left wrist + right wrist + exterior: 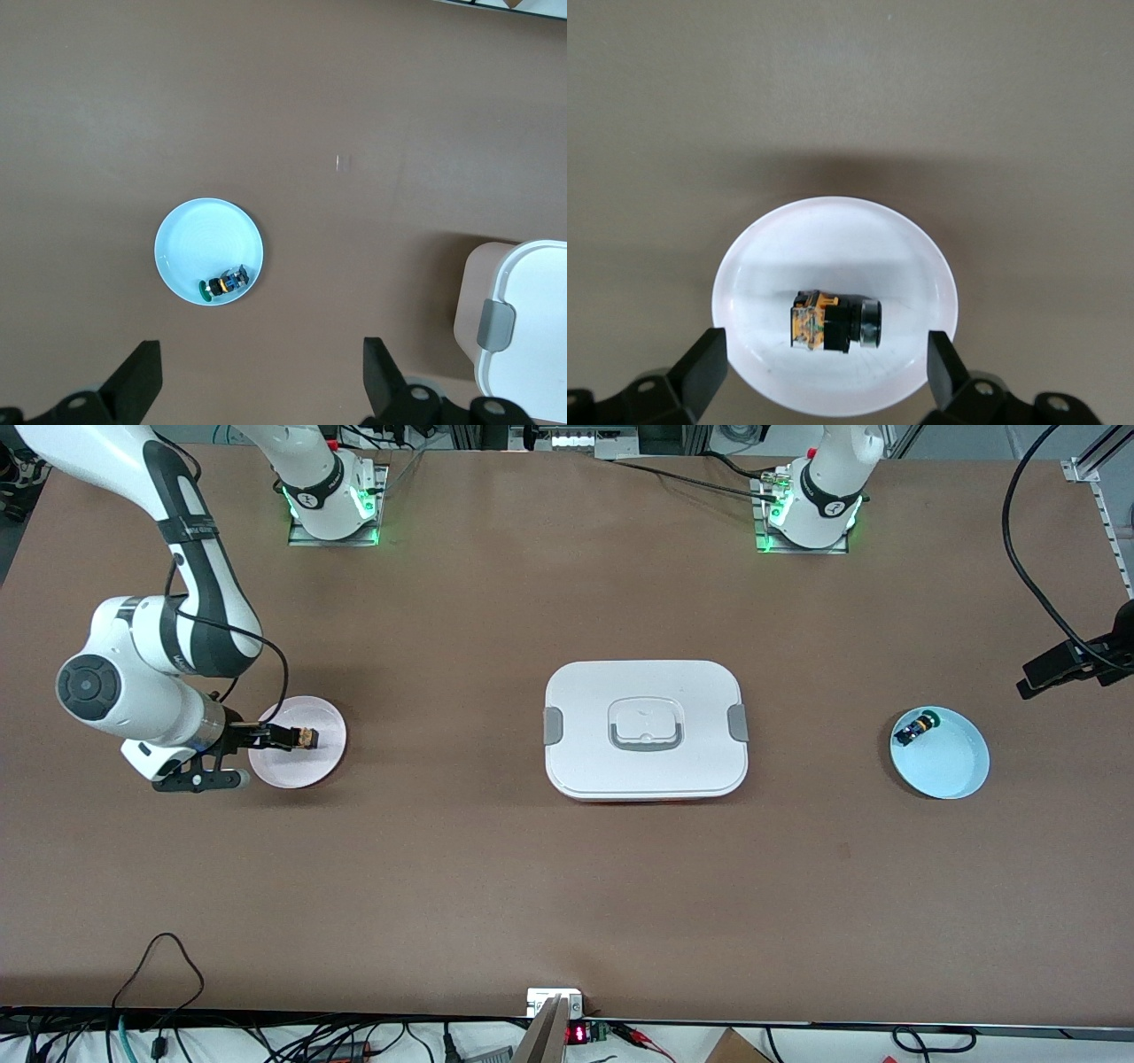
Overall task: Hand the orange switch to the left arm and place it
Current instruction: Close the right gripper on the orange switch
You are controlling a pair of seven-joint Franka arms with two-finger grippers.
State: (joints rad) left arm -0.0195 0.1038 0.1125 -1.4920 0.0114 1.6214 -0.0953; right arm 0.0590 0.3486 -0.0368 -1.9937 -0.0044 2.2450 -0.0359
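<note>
The orange switch [306, 737] lies on its side on a small pale pink plate [297, 766] toward the right arm's end of the table. It is black with an orange block end [808, 323]. My right gripper [276, 736] is over this plate, open and empty. In the right wrist view its fingers [709, 363] stand wide apart on either side of the switch [833, 323] without touching it. My left gripper [260, 347] is open and empty, high over the table beside the light blue plate [199, 243]. It is at the right edge of the front view. The white box [645, 726] sits mid-table.
The light blue plate [952, 766] toward the left arm's end holds a small blue-black part [914, 729] with a green tip. The box's corner and grey latch [494, 324] show in the left wrist view. My left gripper [1063, 664] sticks in at the table's edge.
</note>
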